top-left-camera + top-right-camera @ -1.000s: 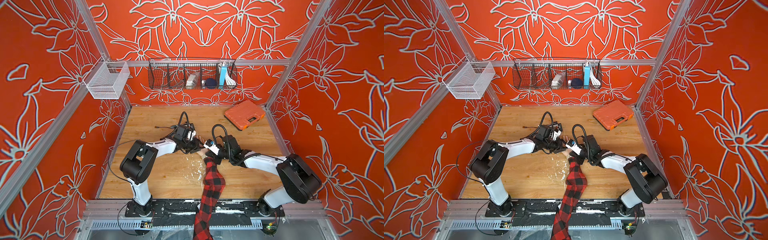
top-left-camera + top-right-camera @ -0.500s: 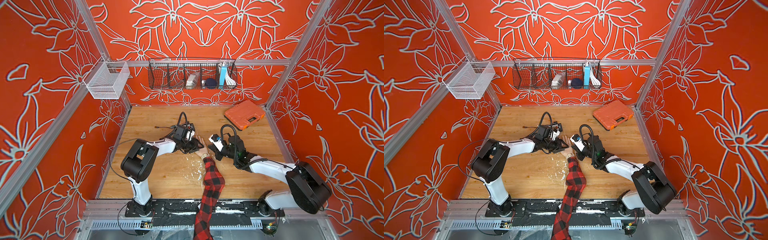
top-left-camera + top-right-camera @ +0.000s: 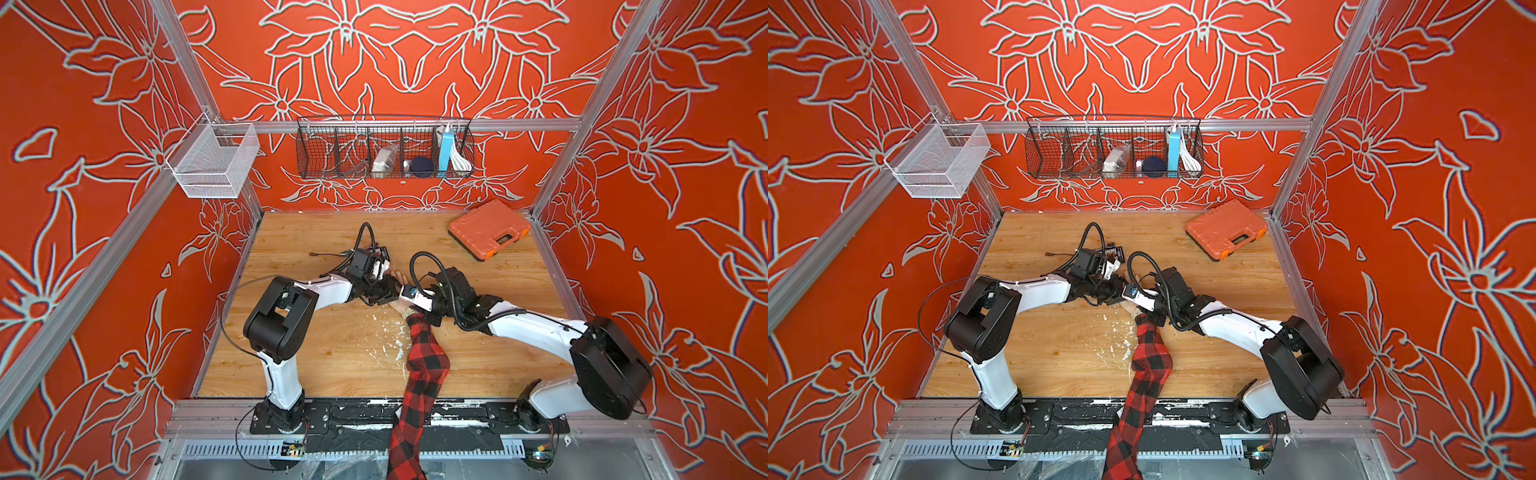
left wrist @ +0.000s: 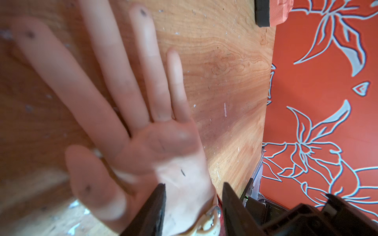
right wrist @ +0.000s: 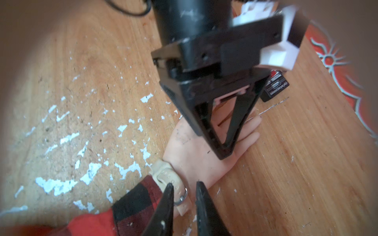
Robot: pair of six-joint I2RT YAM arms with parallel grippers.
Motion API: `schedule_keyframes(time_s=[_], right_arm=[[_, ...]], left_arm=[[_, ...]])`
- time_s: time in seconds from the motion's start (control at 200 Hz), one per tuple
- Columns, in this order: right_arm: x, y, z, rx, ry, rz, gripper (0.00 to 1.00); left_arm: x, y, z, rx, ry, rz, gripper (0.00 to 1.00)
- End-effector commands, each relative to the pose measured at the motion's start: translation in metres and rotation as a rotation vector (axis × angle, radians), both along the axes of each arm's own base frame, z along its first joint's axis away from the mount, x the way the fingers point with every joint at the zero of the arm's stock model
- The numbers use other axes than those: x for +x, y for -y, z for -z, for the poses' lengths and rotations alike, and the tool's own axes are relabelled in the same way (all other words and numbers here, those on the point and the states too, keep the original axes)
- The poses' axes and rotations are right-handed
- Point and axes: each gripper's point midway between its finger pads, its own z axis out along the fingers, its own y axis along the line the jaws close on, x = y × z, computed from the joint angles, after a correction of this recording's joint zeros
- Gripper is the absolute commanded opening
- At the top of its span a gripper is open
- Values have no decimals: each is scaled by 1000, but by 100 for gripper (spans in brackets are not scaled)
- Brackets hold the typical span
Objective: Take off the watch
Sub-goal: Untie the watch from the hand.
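Observation:
The watch [image 5: 165, 175] has a cream strap and a metal buckle and sits on the wrist of a mannequin hand [image 4: 143, 143], which lies flat on the wooden table. A red-black plaid sleeve [image 3: 424, 361] runs to the front edge. The watch face is hidden. In both top views the strap [image 3: 408, 312] [image 3: 1139, 311] shows between the arms. My right gripper [image 5: 184, 183] [image 3: 417, 309] hangs over the buckle, jaws a narrow gap apart, the strap end between them. My left gripper [image 4: 193, 185] [image 5: 223, 151] [image 3: 384, 291] is open and rests on the heel of the hand.
An orange tool case [image 3: 488, 228] lies at the back right. A small black board with wires [image 5: 276, 86] sits just beyond the fingers. A black wire basket [image 3: 384, 149] and a white mesh basket [image 3: 214, 160] hang on the walls. White flecks [image 5: 126, 169] dot the table by the wrist.
My right gripper pulled away to the right, then came back over the wrist, and its jaws have parted a little. The left gripper stayed on the hand.

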Motion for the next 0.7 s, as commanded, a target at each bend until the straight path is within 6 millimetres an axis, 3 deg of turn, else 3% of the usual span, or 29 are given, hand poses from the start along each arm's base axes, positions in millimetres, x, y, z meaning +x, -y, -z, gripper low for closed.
schedule_keyframes(time_s=[0.0,0.21,0.385,0.495,0.696], right_arm=[[-8,6,13,-86,-11,-65,23],[0,4,19,-123,-63,-17,14],[-4,-3,18,-75,-113,-18,18],[-11,-15,13,-8,-167,-44,16],[-11,-22,11,9,-199,-43,18]], left_arm=[[-8,-19,33,115,-91,-5,48],[5,-9,27,86,-98,45,47],[15,-1,26,66,-104,66,48],[22,4,24,54,-103,74,48],[34,15,6,8,-74,97,48]])
